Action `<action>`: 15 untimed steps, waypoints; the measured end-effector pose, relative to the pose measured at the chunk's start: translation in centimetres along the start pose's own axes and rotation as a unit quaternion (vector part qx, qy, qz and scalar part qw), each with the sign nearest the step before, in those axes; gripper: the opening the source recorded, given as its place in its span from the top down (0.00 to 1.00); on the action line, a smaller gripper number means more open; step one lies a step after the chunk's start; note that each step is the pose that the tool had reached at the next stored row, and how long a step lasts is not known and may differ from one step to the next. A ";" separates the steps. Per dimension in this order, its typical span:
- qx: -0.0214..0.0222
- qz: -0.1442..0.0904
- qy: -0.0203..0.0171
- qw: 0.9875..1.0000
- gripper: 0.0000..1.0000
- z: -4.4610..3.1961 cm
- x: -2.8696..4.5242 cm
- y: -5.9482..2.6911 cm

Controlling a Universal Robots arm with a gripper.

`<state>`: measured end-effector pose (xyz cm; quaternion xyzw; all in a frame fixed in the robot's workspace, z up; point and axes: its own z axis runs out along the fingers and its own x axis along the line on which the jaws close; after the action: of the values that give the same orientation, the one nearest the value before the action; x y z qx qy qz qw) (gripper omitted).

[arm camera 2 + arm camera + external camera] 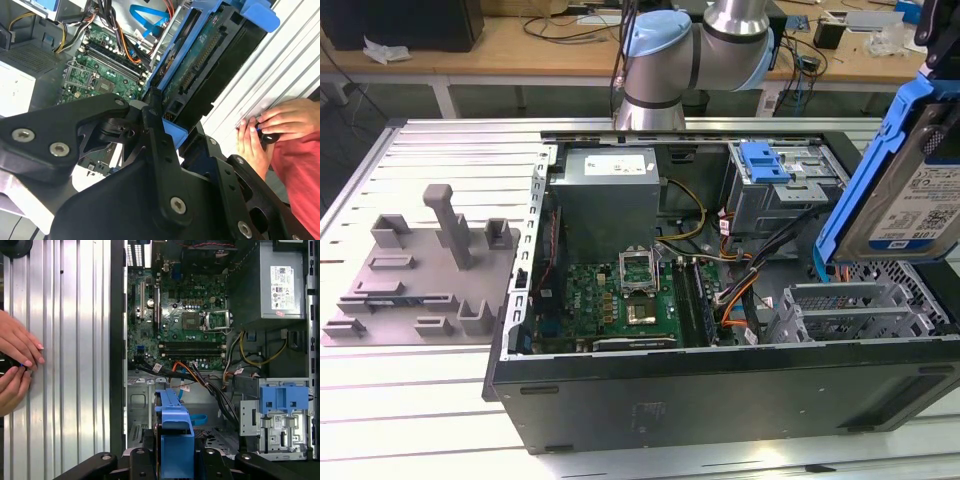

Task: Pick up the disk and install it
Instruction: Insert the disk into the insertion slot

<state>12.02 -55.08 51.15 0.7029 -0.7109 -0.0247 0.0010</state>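
Fingers [154, 127] pinch the disk [920, 205], its long axis rising steeply toward the exterior view's right.

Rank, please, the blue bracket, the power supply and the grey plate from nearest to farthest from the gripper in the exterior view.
The gripper holds the disk at the exterior view's right edge.
1. Blue bracket, on the drive cage, in the right part of the case.
2. Power supply, in the case's left part.
3. Grey plate, outside the case, far left.
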 end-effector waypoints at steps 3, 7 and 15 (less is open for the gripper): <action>0.000 0.000 0.000 1.000 0.63 0.05 0.00 0.02; 0.000 0.000 0.000 1.000 0.63 0.15 0.00 0.02; 0.000 0.000 0.000 1.000 0.63 0.44 0.01 0.05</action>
<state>11.96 -55.07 50.72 0.7029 -0.7109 -0.0247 0.0010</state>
